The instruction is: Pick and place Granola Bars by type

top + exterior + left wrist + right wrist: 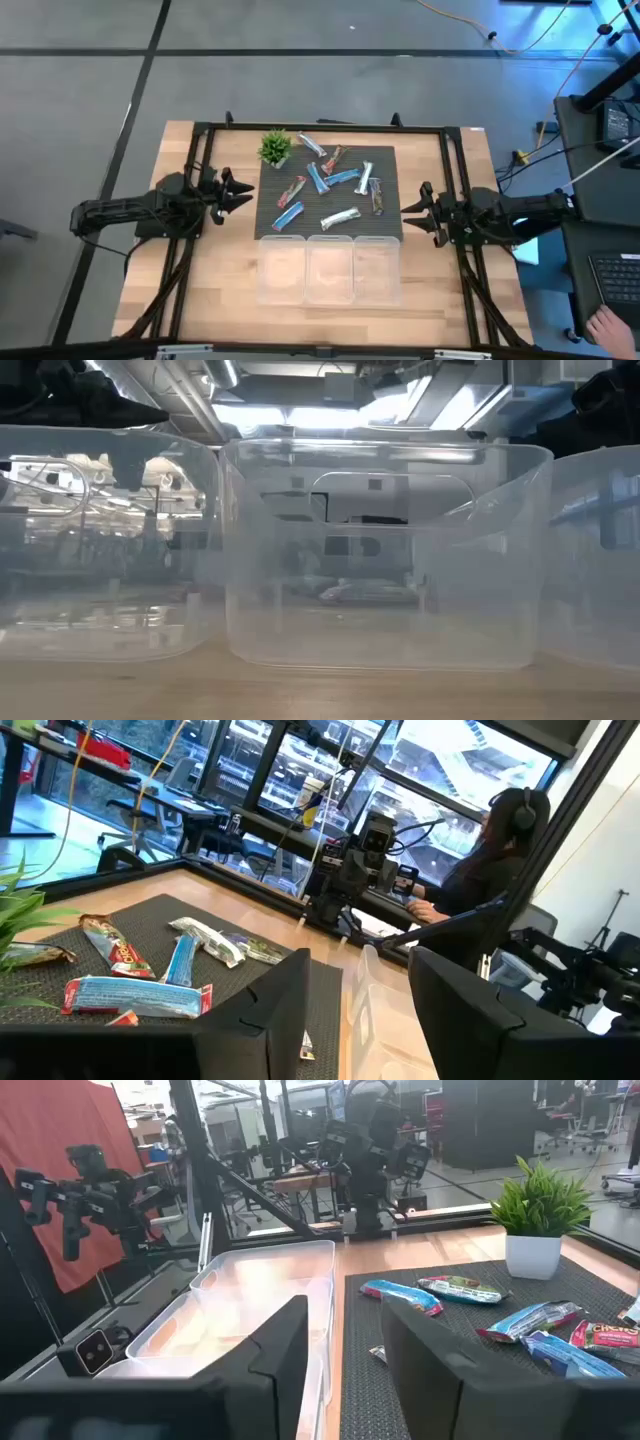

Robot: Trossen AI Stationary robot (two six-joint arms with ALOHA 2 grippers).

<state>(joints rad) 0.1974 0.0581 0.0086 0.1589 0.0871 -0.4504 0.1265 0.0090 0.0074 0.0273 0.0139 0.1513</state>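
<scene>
Dark mat [385,215] with Granola Bars [340,217], wrapper lettering unreadable

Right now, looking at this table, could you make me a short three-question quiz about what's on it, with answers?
1. True or false: the three clear bins already hold some granola bars.
2. Where does the green potted plant stand: A) inside a bin, B) at a corner of the dark mat, C) on the bare wooden table?
3. Fill in: the left gripper and the right gripper both wait beside the mat with fingers ____.

Key
1. False: in the high view the bins look empty; the bars lie scattered on the mat.
2. B.
3. Open, and holding nothing.
</scene>
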